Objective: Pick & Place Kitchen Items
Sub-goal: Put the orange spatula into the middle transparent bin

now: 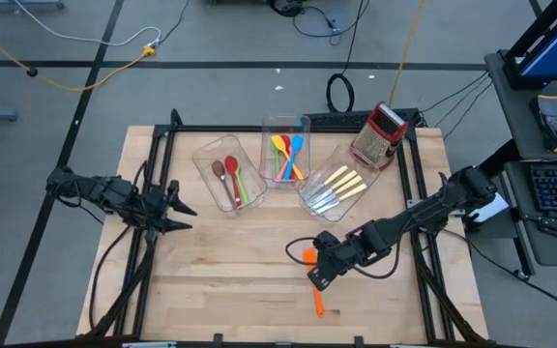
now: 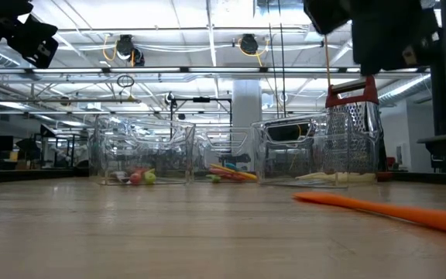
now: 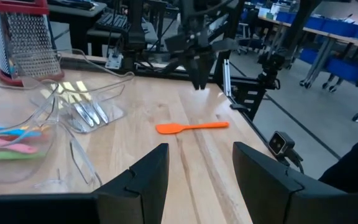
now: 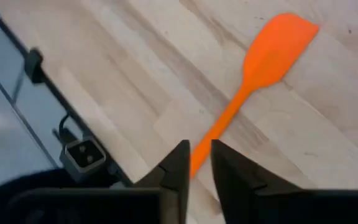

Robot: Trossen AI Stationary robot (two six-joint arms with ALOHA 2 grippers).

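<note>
On table (image 1: 220,271): orange spatula (image 1: 314,286) flat, blade toward bins (image 1: 283,150).

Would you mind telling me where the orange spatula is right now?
In the high view, the orange spatula lies flat on the bare wooden table, near its front edge on the right side, directly under the right hand and apart from the three clear bins.

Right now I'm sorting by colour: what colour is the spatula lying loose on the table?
Orange spatula, clearest in the right wrist view.
</note>
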